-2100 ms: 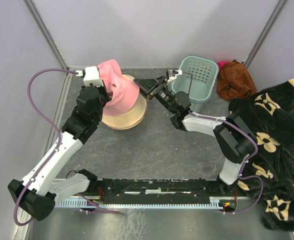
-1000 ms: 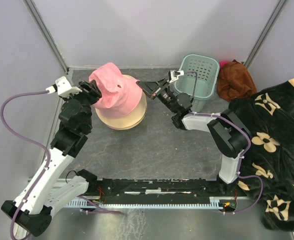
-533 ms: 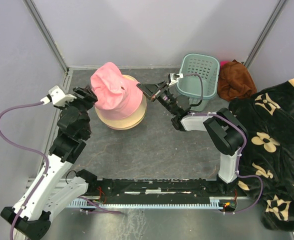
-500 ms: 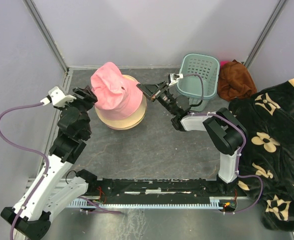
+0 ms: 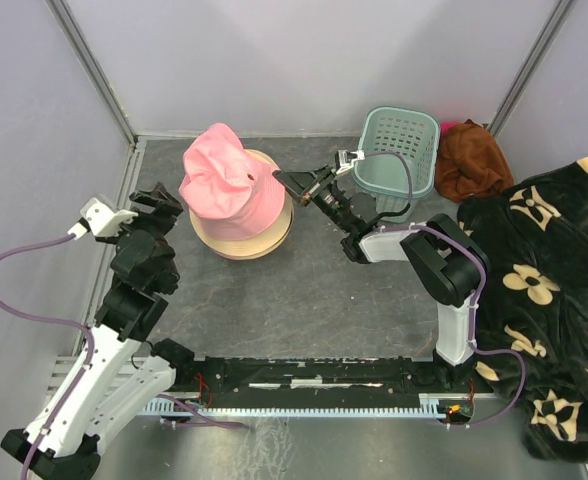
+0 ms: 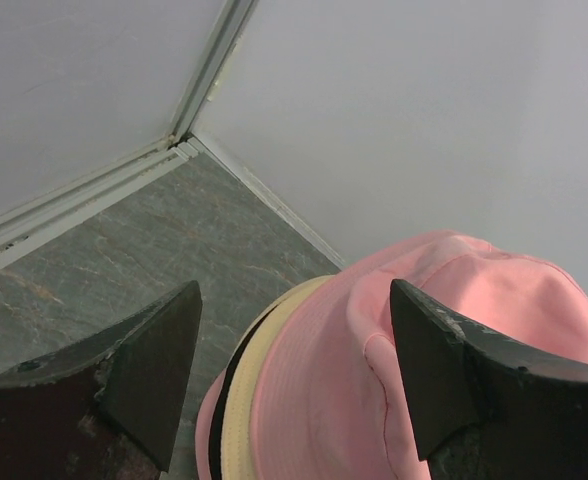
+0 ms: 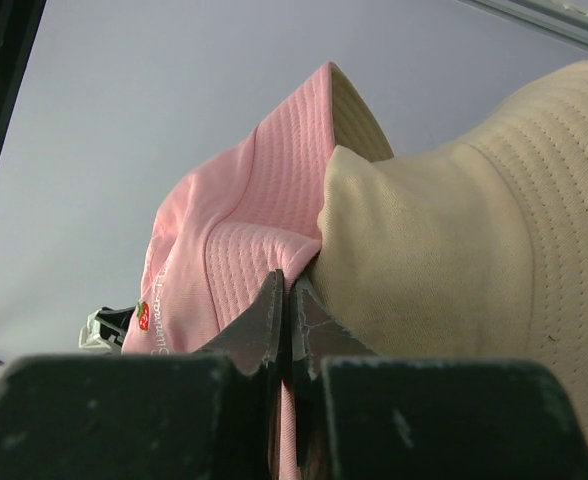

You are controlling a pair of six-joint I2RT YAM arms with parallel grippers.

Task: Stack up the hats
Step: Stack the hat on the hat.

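White stitched lettering runs along the crown of the pink hat (image 7: 239,215) (beside a small strawberry emblem (image 7: 142,313)), too blurred to read.

A pink hat (image 5: 229,185) sits crumpled on a beige hat (image 5: 259,238) left of centre on the grey table (image 5: 304,290), with only the beige brim showing beneath it. The left gripper (image 5: 169,200) hovers just left of the pile, apart from it, while the right gripper (image 5: 282,179), jaws together, points at the pile's right edge. Farther right stand a teal basket (image 5: 399,150), a brown cloth (image 5: 469,160) and a black flowered blanket (image 5: 544,300).
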